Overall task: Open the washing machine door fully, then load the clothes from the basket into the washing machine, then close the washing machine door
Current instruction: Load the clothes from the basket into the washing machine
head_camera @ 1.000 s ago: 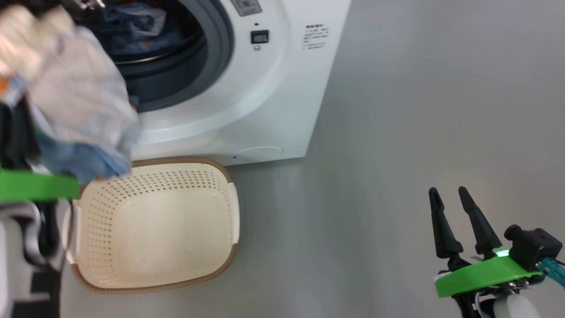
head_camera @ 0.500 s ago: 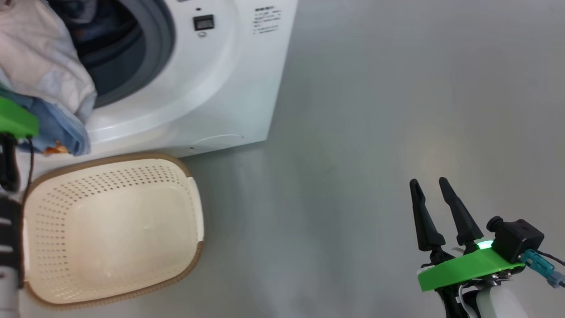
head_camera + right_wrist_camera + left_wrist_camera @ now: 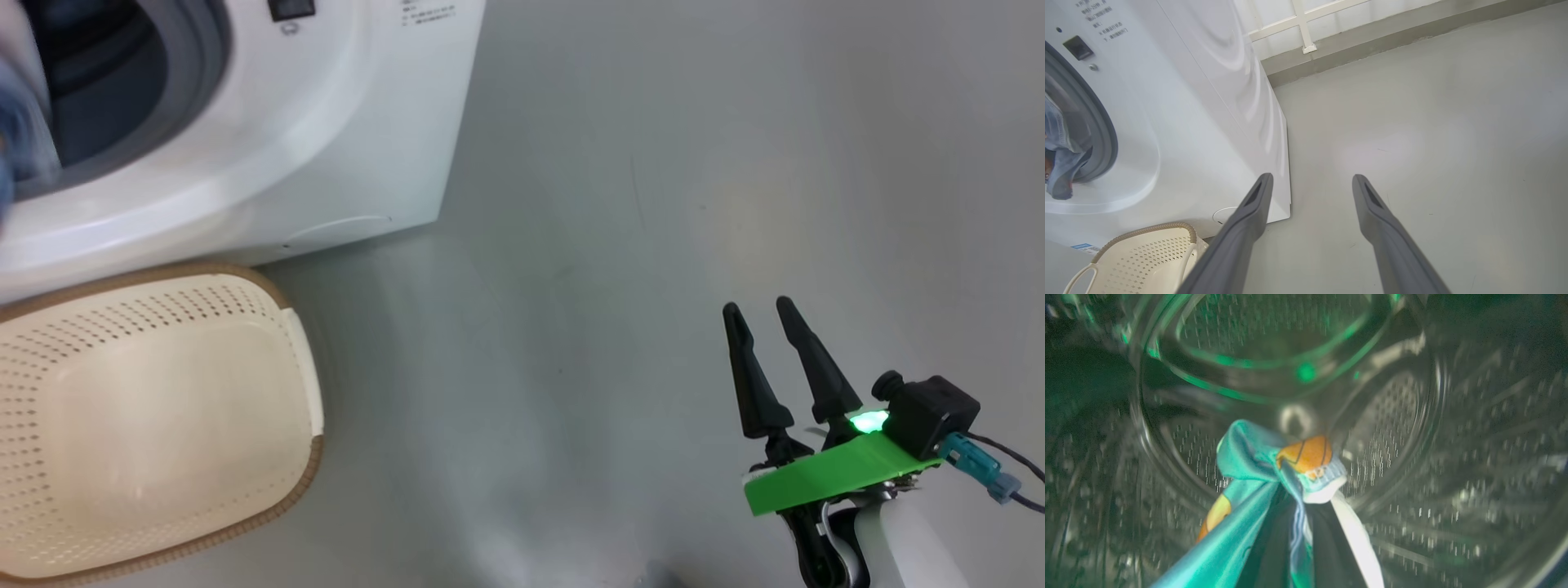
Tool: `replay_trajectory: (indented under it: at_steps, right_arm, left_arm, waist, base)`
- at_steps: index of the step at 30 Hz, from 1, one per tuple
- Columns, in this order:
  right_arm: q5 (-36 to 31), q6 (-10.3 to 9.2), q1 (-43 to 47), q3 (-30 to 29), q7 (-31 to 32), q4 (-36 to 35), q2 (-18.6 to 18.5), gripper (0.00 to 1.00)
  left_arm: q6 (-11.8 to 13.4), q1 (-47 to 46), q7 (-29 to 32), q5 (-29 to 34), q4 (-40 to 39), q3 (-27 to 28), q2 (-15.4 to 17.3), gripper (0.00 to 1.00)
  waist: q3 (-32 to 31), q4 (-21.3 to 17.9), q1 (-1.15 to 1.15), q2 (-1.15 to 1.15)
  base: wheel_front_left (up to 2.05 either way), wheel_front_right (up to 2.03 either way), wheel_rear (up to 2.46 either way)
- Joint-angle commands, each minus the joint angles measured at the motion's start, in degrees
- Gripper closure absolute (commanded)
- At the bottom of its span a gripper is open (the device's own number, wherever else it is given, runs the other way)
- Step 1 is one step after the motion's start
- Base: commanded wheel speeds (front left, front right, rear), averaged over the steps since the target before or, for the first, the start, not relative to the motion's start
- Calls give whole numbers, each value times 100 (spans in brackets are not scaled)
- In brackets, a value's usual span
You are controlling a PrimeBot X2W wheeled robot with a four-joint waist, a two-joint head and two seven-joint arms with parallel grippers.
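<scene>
bare floor (image 3: 620,204) lay open from 12 to 3 o'clock of the right gripper (image 3: 757,305). at 10 o'clock the washing machine (image 3: 326,122) blocked the way, the basket (image 3: 304,367) just beside its foot; clothes (image 3: 1059,175) hung across its opening.

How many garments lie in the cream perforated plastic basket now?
0. The cream perforated plastic basket shows a bare bottom, but its left end is cut off. The light blue orange-printed cloth is inside the steel drum.
</scene>
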Motion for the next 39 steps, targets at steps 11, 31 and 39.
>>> replay_trajectory:
  at_steps: [11,31,39]
  right_arm:
    - [175,9,-145,205,-27,-154,-1,0]
    - [47,9,-206,133,-27,-116,-1,0]
    - [-147,9,-164,-30,-27,-110,-1,0]
  left_arm:
    - [12,109,-33,443,-468,538,278,0]
    - [-11,701,-33,456,42,809,-103,0]
    - [-22,1540,-33,423,-446,975,-472,0]
  waist:
    - [299,-116,0,0]
    - [140,110,0,0]
    - [-65,360,0,0]
  base:
    - [0,0,0]
    - [0,0,0]
    - [0,0,0]
